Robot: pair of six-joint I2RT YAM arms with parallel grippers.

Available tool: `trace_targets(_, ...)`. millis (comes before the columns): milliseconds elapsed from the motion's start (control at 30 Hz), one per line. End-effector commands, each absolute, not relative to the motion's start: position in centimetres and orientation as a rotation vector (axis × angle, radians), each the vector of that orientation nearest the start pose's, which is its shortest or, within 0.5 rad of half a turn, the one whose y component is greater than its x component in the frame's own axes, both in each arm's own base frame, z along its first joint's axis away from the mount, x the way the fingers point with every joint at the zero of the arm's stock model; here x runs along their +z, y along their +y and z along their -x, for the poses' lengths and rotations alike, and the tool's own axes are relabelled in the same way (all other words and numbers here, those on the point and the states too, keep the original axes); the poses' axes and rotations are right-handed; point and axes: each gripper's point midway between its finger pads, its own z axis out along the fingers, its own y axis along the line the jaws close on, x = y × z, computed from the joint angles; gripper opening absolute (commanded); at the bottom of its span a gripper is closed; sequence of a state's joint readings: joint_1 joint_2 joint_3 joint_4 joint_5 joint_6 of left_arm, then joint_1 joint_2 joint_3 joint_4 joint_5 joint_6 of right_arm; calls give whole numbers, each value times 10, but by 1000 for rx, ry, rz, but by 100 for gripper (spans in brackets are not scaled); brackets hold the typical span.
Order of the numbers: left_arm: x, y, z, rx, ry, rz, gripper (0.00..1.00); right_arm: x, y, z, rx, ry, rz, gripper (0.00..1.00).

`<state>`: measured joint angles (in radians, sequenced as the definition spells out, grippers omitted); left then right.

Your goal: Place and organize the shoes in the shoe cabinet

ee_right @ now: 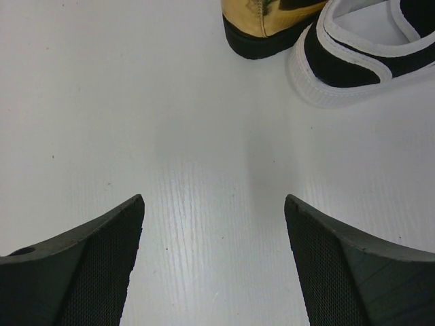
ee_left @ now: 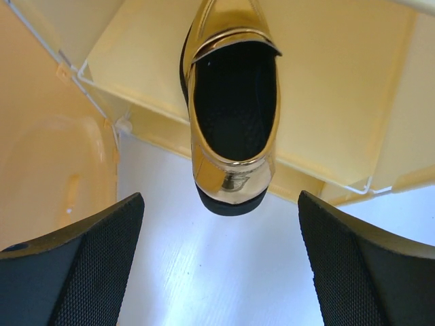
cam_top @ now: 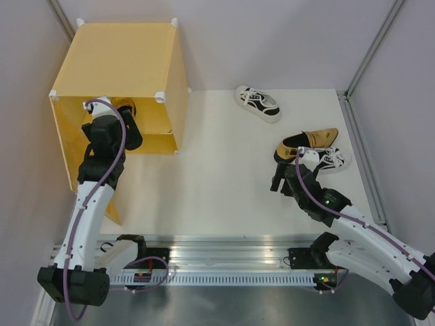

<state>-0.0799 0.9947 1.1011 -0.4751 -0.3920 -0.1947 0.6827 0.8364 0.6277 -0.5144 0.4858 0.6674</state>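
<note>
One gold loafer (ee_left: 234, 102) lies on a yellow panel inside the shoe cabinet (cam_top: 129, 58), its black heel jutting over the panel's front edge. My left gripper (ee_left: 221, 265) hangs open just in front of that heel, touching nothing. The other gold loafer (cam_top: 309, 140) and a white sneaker (cam_top: 333, 159) lie side by side at the table's right. My right gripper (ee_right: 214, 258) is open and empty just short of that loafer's heel (ee_right: 268, 20) and the sneaker's heel (ee_right: 360, 54). A second white sneaker (cam_top: 258, 103) lies alone at the back.
The cabinet's open door (ee_left: 54, 170) stands to the left of my left gripper. Grey walls close in the white table (cam_top: 217, 176) on both sides and at the back. A metal rail (cam_top: 224, 261) with the arm bases runs along the near edge.
</note>
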Motion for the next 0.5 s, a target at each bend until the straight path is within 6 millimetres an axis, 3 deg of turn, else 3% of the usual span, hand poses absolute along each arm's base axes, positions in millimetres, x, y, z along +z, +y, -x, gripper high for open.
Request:
trace_targets(0, 273, 41, -327, 193, 1894, 563, 97, 141, 116, -236, 229, 2154, -246, 88)
trace_targets(467, 225, 34, -349, 138, 1901, 636, 97, 133, 112, -234, 220, 2155, -234, 88)
